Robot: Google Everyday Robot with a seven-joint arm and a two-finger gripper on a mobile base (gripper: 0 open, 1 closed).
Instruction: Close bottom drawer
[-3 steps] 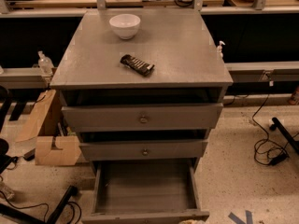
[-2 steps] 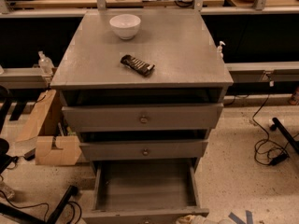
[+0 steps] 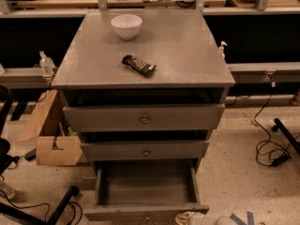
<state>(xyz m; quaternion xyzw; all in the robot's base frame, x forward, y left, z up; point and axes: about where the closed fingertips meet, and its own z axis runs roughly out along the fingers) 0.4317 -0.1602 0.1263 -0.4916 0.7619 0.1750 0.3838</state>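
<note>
The bottom drawer (image 3: 145, 186) of the grey cabinet is pulled far out and its plain grey box is empty. Its thin front panel (image 3: 140, 213) runs along the lower edge of the camera view, and the knob is barely visible at the frame's edge. My gripper (image 3: 188, 217) shows as a pale shape at the bottom edge, right beside the right end of that front panel. A pale piece of my arm (image 3: 225, 220) lies just right of it. The rest of the arm is out of view.
The middle drawer (image 3: 145, 150) and the top drawer (image 3: 144, 118) stick out slightly. On the cabinet top (image 3: 187, 46) are a white bowl (image 3: 126, 26) and a dark snack bar (image 3: 138, 64). A cardboard box (image 3: 49, 135) stands at left, cables (image 3: 269, 149) at right, and chair legs (image 3: 56, 210) at lower left.
My gripper and a piece of arm have come further up into view at the bottom edge, by the right end of the bottom drawer's front. The drawer has moved in slightly.
</note>
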